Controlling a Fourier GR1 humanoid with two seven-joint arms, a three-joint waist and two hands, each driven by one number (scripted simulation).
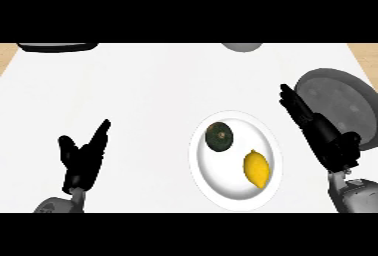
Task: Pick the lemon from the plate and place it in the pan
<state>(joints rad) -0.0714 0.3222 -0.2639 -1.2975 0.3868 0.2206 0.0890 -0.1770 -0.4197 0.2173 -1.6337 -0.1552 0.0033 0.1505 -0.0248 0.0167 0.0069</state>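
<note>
**Lemon on plate, both hands open and empty**

Nearest, at the bottom edge: two grey forearms come in, one at left, one at right. Left hand [80,161] shows near-left on the white counter [148,90], fingers straight and pointing far, thumb spread to the side, nothing held. Resting, well apart from the plate.

Right hand [328,142] is near-right, just right of the plate. Fingers [295,107] straight and held together, angled far-left, thumb out on the right side. Holds nothing. Fingertips lie at the pan's left rim; cannot tell if they touch it.

Middle: white plate [229,182], right of centre, between the two hands and closer to the right one. The lemon [256,169] lies on the plate's near-right part, yellow, long axis running near to far. No hand touches it. On the same plate, far-left of the lemon and apart from it, is a dark green round fruit [218,137]; type unclear.

Farther right: grey round pan [348,82], partly hidden by the right hand, cut by the right edge. Nothing visible inside it.

Far edge: dark flat object [57,47] at far-left, grey round object [242,46] far-centre, both cut off, cannot identify.
</note>
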